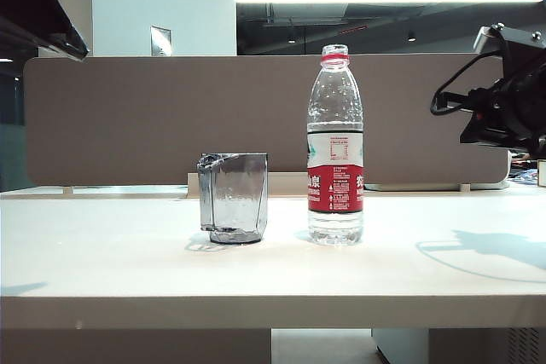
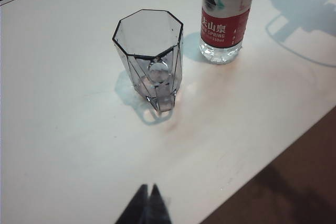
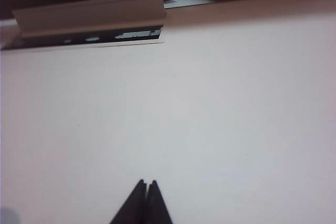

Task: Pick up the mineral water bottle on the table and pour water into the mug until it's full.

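The mineral water bottle (image 1: pixel 335 147) stands upright and uncapped near the middle of the white table (image 1: pixel 128 262), with clear water inside. The smoky-grey faceted mug (image 1: pixel 233 197) stands just to its left, upright. The left wrist view shows the mug (image 2: pixel 149 56) from above and the bottle's (image 2: pixel 226 19) lower half beyond it. My left gripper (image 2: pixel 148 186) is shut and holds nothing, hovering short of the mug over the table. My right gripper (image 3: pixel 146 182) is shut and holds nothing, over bare table. The right arm (image 1: pixel 503 100) hangs raised at the far right, well clear of the bottle.
A brown partition panel (image 1: pixel 162 117) backs the table. A cable slot with a raised flap (image 3: pixel 89 17) sits at the table's rear edge in the right wrist view. The table's front edge (image 2: pixel 273 150) runs close to my left gripper.
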Robot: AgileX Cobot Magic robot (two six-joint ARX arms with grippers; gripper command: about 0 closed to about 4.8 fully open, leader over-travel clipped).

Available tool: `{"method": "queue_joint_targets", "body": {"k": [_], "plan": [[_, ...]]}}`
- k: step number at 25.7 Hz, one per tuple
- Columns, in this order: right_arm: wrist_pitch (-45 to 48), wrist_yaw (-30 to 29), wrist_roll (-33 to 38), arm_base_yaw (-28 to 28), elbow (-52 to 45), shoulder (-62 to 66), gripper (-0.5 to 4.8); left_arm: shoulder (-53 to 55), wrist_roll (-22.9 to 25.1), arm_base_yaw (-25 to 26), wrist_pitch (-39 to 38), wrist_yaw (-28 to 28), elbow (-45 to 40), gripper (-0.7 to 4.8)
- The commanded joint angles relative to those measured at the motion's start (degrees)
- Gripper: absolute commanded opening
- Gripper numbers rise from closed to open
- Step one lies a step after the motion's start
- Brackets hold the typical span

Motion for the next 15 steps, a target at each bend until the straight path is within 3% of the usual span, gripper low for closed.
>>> {"method": "queue_joint_targets", "body": {"k": [1, 7, 10, 13, 15], "plan": [[-2.3, 0.1, -3.0, 0.0, -2.3, -0.6, 0.22, -0.1, 0.0, 0.1, 0.5, 0.0, 0.1, -0.02], [-0.7, 0.1, -1.6, 0.1, -8.2, -0.6, 0.22, -0.1, 0.0, 0.1, 0.5, 0.0, 0.1, -0.02], [6.4, 1.2, 1.8, 0.8, -13.7, -1.9, 0.21, -0.1, 0.0, 0.1, 0.5, 0.0, 0.1, -0.02], [16.4, 4.5, -0.9, 2.4, -17.7, -2.6, 0.22, -0.1, 0.0, 0.1, 0.6, 0.0, 0.1, -0.02], [18.4, 7.4, -1.9, 4.1, -17.8, -2.6, 0.22, -0.1, 0.0, 0.1, 0.6, 0.0, 0.1, -0.02]]}}
